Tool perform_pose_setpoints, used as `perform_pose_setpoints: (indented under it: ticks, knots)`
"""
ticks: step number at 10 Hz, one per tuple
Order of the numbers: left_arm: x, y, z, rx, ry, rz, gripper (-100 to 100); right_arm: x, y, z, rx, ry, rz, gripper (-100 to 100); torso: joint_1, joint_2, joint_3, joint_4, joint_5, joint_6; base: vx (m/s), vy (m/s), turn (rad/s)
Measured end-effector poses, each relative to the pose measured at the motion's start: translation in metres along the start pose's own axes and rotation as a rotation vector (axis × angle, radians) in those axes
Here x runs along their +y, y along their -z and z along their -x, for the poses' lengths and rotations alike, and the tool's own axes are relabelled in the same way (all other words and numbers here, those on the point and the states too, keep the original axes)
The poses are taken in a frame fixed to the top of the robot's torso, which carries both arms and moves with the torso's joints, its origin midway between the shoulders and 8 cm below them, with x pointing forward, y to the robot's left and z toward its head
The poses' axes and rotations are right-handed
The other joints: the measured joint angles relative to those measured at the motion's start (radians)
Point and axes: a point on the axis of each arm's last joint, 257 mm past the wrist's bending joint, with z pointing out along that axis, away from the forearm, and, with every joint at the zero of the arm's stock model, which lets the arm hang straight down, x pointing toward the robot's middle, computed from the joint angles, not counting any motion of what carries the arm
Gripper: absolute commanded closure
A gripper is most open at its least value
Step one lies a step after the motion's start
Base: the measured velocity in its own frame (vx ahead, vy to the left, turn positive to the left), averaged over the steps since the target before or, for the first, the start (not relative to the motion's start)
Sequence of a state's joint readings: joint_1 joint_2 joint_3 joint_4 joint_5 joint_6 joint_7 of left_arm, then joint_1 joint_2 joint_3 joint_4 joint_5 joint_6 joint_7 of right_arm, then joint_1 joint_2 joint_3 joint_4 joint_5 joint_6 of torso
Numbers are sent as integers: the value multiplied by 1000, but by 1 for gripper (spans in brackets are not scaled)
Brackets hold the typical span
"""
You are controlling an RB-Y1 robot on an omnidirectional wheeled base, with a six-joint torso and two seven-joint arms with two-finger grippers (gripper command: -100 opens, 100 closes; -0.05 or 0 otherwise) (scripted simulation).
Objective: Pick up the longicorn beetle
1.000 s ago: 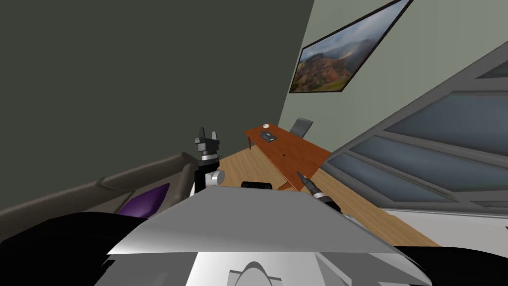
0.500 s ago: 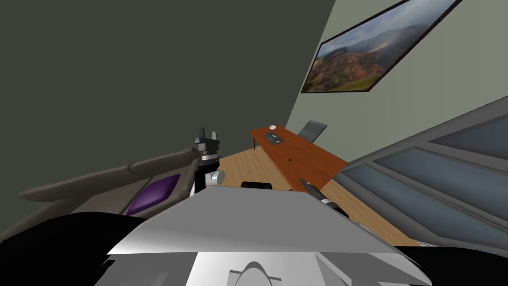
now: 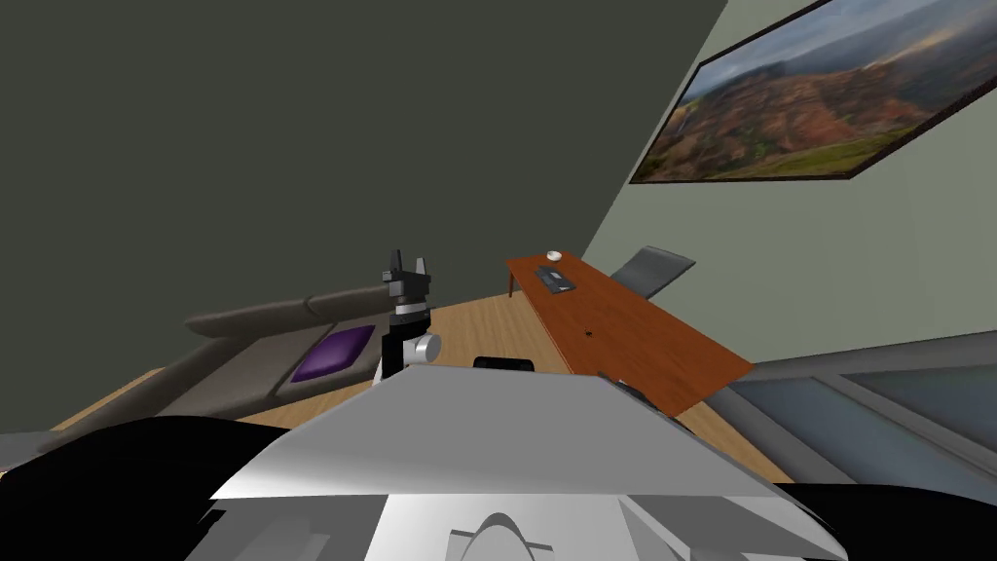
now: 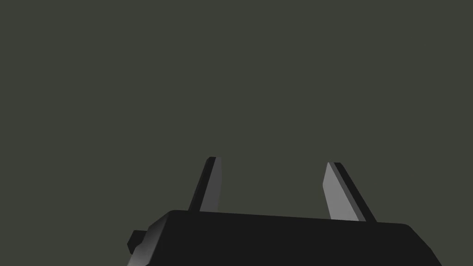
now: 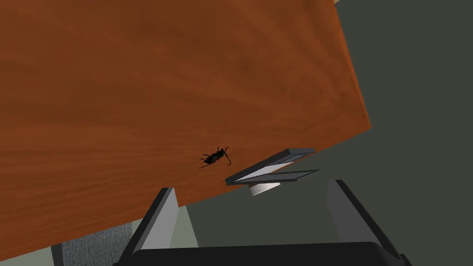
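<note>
Right tool: our right tool [image 5: 251, 185] is spread wide, about a third of its wrist view across, and has hold of nothing.
Right fingers: both light grey fingers [image 5: 162, 213] rise from the dark body. Neither touches the table or anything on it.
Longicorn beetle: we see the longicorn beetle [image 5: 215, 157] as a small black insect with curved feelers, lying on the table. It sits beyond our right fingertips, within the span between them and closer to one finger, clear of both. In the head view it is a tiny dark speck [image 3: 588, 334] about midway along the tabletop.
Table: the table [image 5: 138, 92] is reddish-brown wood with visible grain. In the head view [image 3: 672, 365] it runs long and narrow away from us, on our right.
Flat dark device: a flat dark device [image 5: 272, 166] lies near the beetle, apart from it, towards the table's far end [image 3: 557, 281].
Small white round thing: it [image 5: 264, 188] sits just past the device, at the far end [image 3: 554, 255].
Grey chair: a grey chair [image 3: 652, 271] stands beside the table's far side.
Left tool: our left tool [image 4: 271, 161] is also spread open and empty, held upright ahead of us on our left [image 3: 407, 265].
Sofa: a grey-brown sofa [image 3: 253, 326] with a purple cushion [image 3: 336, 351] lies to our left.
Wall: a framed landscape picture [image 3: 828, 107] hangs above the table.
</note>
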State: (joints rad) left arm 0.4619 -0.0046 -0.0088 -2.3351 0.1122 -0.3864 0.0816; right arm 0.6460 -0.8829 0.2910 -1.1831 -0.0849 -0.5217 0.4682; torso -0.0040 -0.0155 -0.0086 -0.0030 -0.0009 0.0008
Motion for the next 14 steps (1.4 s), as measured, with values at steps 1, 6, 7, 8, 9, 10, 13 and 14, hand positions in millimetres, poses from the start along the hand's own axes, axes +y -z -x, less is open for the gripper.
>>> perform_pose_setpoints:
  ticks: [1,6,7,8,9,10,13,14]
  knots:
    - [0,0,0,0,0,0,0,-12,3,-8,28,20,-26,-100,1,0,0,0,0,1,140,-18,206]
    - [0,0,0,0,0,0,0,-78,46,-56,225,159,-151,-100,1,0,0,0,0,0,177,-35,263]
    - [0,0,0,0,0,0,0,-90,58,-70,268,185,-175,-100,0,-1,-1,0,0,1,211,-73,244]
    - [0,0,0,0,0,0,0,-101,69,-82,310,214,-195,-100,-1,-4,-2,-1,0,1,226,-44,230]
    - [0,0,0,0,0,0,0,-112,78,-88,348,243,-212,-100,1,-6,-4,-1,0,0,219,-48,180]
    - [0,0,0,0,0,0,0,-121,88,-94,384,266,-226,-100,1,-6,-4,-2,0,1,197,-50,161]
    - [0,0,0,0,0,0,0,-131,103,-114,451,301,-239,-100,4,1,0,0,1,2,116,-18,67]
    - [0,0,0,0,0,0,0,-131,107,-119,468,310,-239,-100,5,1,0,0,1,1,134,-9,91]
